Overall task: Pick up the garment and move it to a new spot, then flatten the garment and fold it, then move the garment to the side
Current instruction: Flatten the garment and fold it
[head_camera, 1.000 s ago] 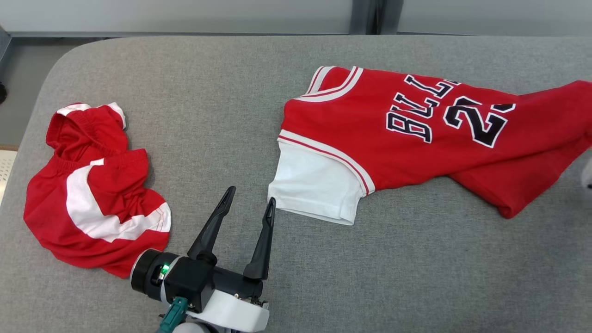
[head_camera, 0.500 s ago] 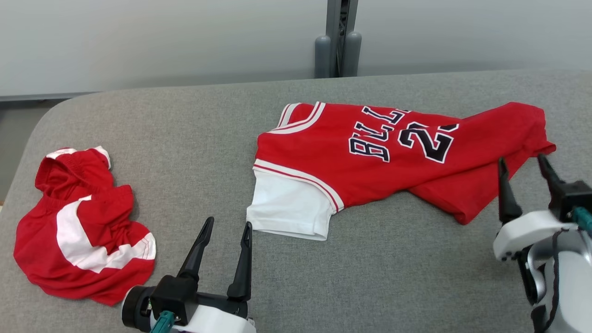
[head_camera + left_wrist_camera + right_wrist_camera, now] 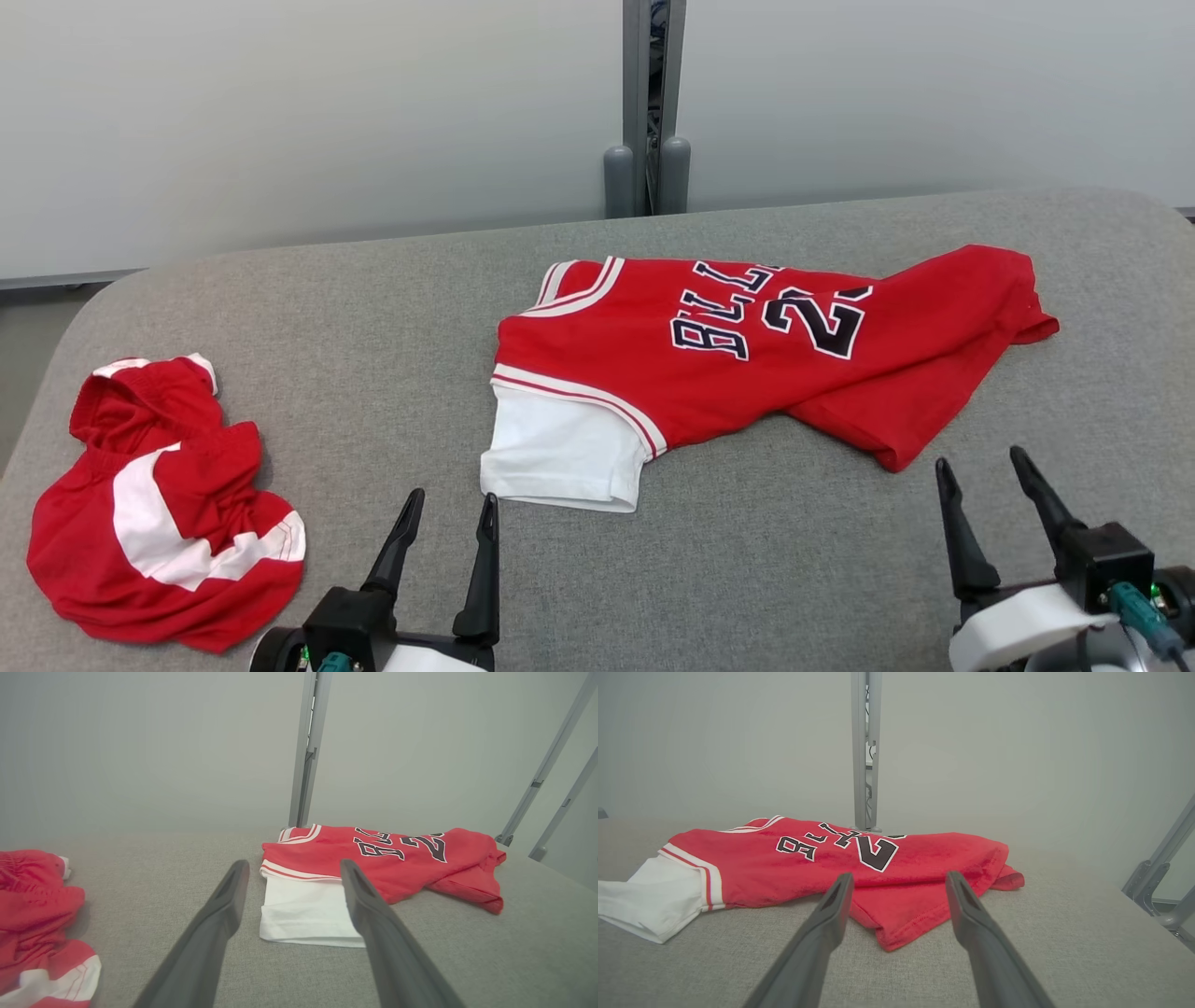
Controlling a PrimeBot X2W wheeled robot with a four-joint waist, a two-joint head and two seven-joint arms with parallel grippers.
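The garment (image 3: 747, 373) is a red jersey with black lettering and a white sleeve. It lies rumpled and partly folded over itself mid-table, also seen in the left wrist view (image 3: 397, 868) and the right wrist view (image 3: 808, 868). My left gripper (image 3: 451, 497) is open and empty, just short of the white sleeve (image 3: 303, 910). Open and empty too, my right gripper (image 3: 980, 459) sits a little before the jersey's red hem corner (image 3: 896, 928). Neither gripper touches the cloth; their fingers point at it in the wrist views (image 3: 294, 864) (image 3: 900, 876).
A second red-and-white garment (image 3: 159, 504) lies crumpled at the table's left end. The grey padded table (image 3: 794, 579) has rounded corners. A grey post (image 3: 647, 112) and pale wall panels stand behind its far edge.
The head camera has tilted up, so the whole scene sits lower and the wall shows. The right gripper has come into view at lower right. The jersey lies as before.
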